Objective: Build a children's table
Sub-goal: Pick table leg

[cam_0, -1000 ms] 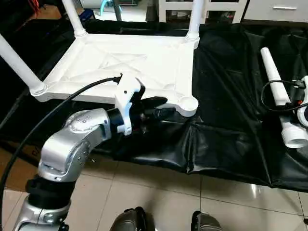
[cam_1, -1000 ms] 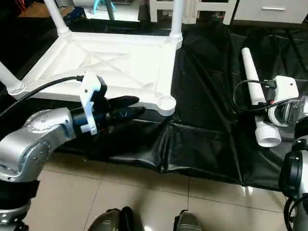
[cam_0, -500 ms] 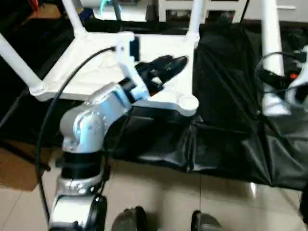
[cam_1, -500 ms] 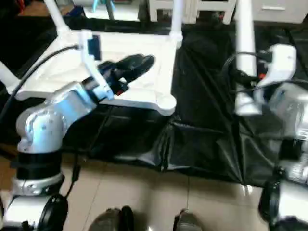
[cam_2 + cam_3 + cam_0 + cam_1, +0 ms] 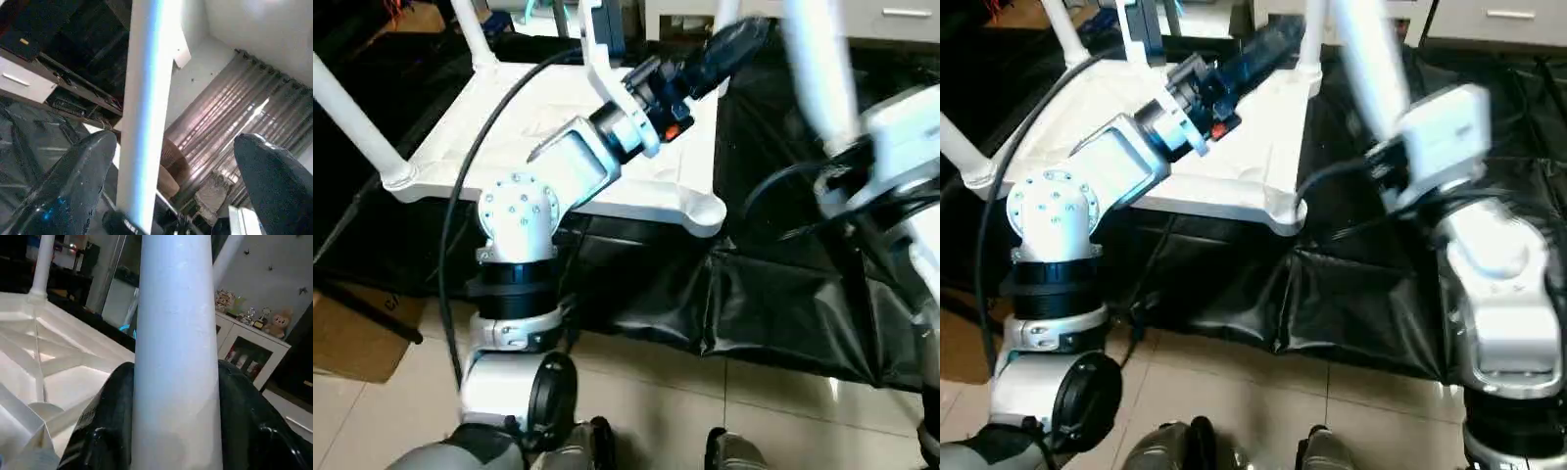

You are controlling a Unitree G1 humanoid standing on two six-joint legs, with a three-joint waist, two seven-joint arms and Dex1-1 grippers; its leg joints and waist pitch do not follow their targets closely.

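Three long white tapered tube legs (image 5: pixel 357 122) seated in your upturned white ribbed plastic tabletop (image 5: pixel 558 117). Fourth leg (image 5: pixel 176 357) clamped between right fingers (image 5: pixel 105 431); near socket (image 5: pixel 705 209) empty. Left fingers (image 5: pixel 73 186) wide, still short of it.

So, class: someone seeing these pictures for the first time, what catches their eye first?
Probably the white leg, held upright in the right gripper above the black sheet. Next, the upturned table top at the left, with legs already in three corners and the near right corner socket empty. The left gripper reaches out over the top, fingers wide open.
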